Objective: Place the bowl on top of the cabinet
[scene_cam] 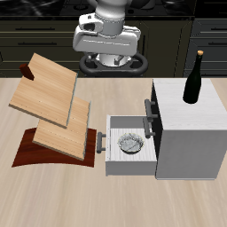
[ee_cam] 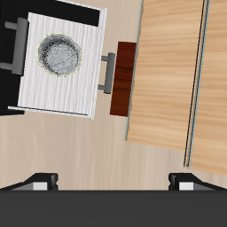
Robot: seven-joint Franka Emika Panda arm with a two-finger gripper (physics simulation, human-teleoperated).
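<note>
The bowl (scene_cam: 131, 142), small, round and speckled grey-white, lies inside the cabinet's pulled-out slatted drawer (scene_cam: 115, 152). The wrist view looks straight down on the bowl (ee_cam: 60, 55) in the drawer (ee_cam: 62, 93). The white-grey cabinet (scene_cam: 191, 133) has a flat pale top and dark handles. My gripper (scene_cam: 113, 62) hangs high above the table's back, well away from the bowl and farther back than the drawer. It is open with nothing between its fingers (ee_cam: 40, 182), which stand wide apart.
A dark bottle (scene_cam: 193, 80) stands on the cabinet top near its middle. Tilted wooden boards (scene_cam: 53, 102) on a dark brown base (scene_cam: 44, 152) stand beside the drawer's front. The drawer's front handle (ee_cam: 106, 73) faces those boards (ee_cam: 177, 80).
</note>
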